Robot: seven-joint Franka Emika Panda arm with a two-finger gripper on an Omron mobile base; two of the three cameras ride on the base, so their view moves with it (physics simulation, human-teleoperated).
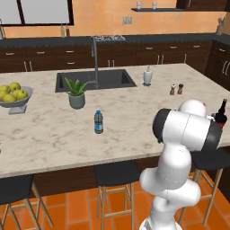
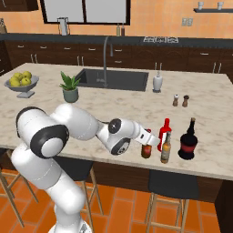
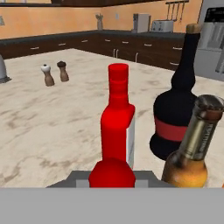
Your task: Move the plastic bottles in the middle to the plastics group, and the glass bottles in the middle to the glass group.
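My gripper (image 2: 147,139) reaches over the counter's front right and is shut on a slim amber glass bottle (image 2: 146,150) with a red top (image 3: 112,174); the bottle's base is at counter level. Right beside it stands the glass group: a bright red bottle (image 2: 164,131) (image 3: 117,127), a second amber bottle (image 2: 166,148) (image 3: 192,153) and a tall dark bottle (image 2: 188,140) (image 3: 178,105) (image 1: 221,113). The small clear water bottle (image 1: 98,122), with its blue label, stands alone mid-counter, far left of the gripper. My arm hides it in the right base view.
Salt and pepper shakers (image 2: 175,100) (image 3: 47,75) stand behind the group. A potted plant (image 1: 77,93), a fruit bowl (image 1: 15,96), a soap dispenser (image 1: 148,76) and the sink (image 1: 94,80) lie further back. The counter's front edge (image 2: 182,170) runs just in front of the bottles.
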